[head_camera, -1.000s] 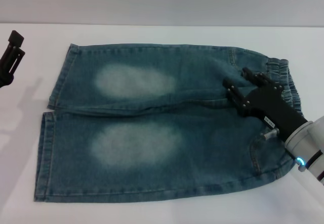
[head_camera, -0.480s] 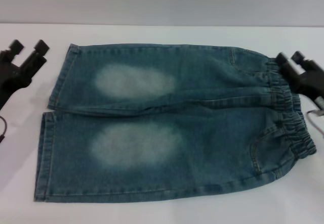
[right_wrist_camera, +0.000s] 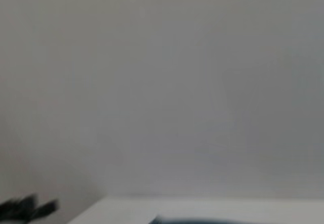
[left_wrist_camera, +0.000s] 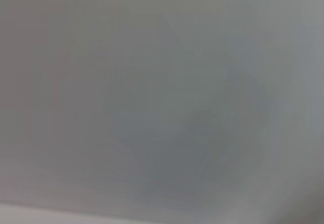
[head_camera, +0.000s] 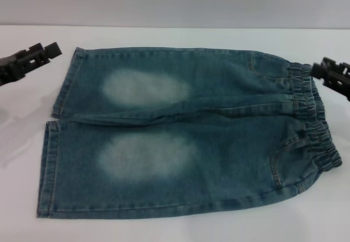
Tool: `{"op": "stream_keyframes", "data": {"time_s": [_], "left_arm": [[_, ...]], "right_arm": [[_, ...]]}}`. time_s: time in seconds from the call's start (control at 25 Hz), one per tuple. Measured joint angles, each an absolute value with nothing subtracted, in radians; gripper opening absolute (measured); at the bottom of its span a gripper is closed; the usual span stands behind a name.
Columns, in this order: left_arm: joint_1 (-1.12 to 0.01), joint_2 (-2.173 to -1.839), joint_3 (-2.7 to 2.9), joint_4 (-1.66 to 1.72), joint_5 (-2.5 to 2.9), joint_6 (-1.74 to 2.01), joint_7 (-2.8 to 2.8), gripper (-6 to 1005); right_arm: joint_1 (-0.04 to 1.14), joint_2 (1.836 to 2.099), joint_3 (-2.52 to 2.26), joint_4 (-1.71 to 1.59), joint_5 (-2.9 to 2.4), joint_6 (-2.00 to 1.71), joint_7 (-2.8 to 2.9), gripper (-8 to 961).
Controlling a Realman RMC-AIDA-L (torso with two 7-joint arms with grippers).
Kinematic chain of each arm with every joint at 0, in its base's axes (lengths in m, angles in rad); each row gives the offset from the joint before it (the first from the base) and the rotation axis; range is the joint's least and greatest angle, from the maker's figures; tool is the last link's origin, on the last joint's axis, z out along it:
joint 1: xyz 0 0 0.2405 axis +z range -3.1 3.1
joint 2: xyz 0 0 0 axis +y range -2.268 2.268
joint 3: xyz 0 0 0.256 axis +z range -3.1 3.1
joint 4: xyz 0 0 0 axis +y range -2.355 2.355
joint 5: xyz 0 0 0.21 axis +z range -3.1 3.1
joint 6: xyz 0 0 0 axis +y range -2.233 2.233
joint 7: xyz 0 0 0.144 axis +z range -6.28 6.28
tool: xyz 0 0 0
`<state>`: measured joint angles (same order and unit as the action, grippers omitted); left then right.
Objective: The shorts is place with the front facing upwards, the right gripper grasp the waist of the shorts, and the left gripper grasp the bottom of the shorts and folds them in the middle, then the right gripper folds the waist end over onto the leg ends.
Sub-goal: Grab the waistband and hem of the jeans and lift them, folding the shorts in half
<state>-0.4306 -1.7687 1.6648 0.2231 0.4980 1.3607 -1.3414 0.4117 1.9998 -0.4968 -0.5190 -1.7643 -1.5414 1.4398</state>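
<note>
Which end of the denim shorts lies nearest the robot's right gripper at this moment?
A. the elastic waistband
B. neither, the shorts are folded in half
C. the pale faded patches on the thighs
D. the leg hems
A: in the head view the right gripper sits just off the gathered elastic waistband of the shorts, which lie flat and unfolded.

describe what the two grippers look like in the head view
Both are matte black. The left gripper shows long, flat finger links with small cut-outs or holes along them. The right gripper shows blocky black finger ends, mostly cut off at the frame edge. No cables or markings are visible.
</note>
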Motion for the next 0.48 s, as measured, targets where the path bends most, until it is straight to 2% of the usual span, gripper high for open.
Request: {"op": "stream_keyframes", "data": {"time_s": [0.04, 0.08, 0.12, 0.24, 0.28, 0.32, 0.48], "left_arm": [[-0.431, -1.769, 1.665, 0.223, 0.498, 1.361, -1.341, 793], [-0.431, -1.727, 1.631, 0.258, 0.603, 1.373, -1.456, 791], [-0.432, -1.701, 1.57, 0.29, 0.714, 1.394, -1.55, 790], [-0.432, -1.701, 1.57, 0.29, 0.714, 1.394, -1.55, 786], [-0.432, -1.672, 1.46, 0.351, 0.921, 1.437, -1.7, 784], [-0.434, -1.664, 1.373, 0.407, 1.079, 1.472, -1.797, 783], [-0.434, -1.664, 1.373, 0.407, 1.079, 1.472, -1.797, 777]], "right_arm": [[0.412, 1.99, -0.497, -0.551, -1.801, -1.575, 1.48, 484], [0.412, 1.972, -0.495, -0.625, -1.867, -1.637, 1.563, 484], [0.412, 1.972, -0.495, -0.625, -1.867, -1.637, 1.563, 484], [0.408, 1.964, -0.487, -0.752, -1.929, -1.693, 1.652, 484], [0.404, 1.963, -0.485, -0.822, -1.957, -1.702, 1.688, 483], [0.404, 1.963, -0.485, -0.822, -1.957, -1.702, 1.688, 483], [0.411, 1.952, -0.483, -0.922, -2.029, -1.711, 1.76, 483]]}}
